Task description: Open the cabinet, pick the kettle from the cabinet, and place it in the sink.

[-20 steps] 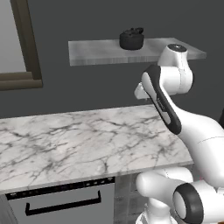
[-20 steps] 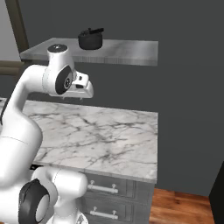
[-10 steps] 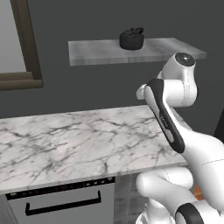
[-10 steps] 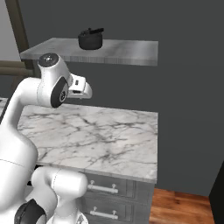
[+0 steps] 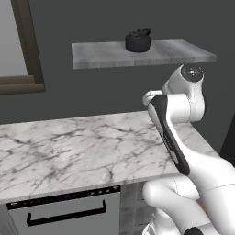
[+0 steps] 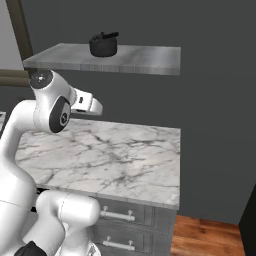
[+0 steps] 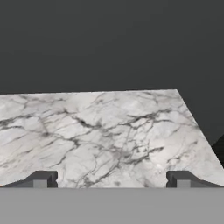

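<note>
Sitting on the upper shelf, the kettle lies high in the frame, above the gripper, which faces the counter with jaws wide apart and empty; reaching it likely means tilting upward.

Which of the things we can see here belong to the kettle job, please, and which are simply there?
Part of the job:
- kettle, sitting on the grey shelf
- gripper, open, holding nothing

Simply there:
- marble counter
- drawers under the counter
- window frame at the left

The sink can't be pointed out here.
</note>
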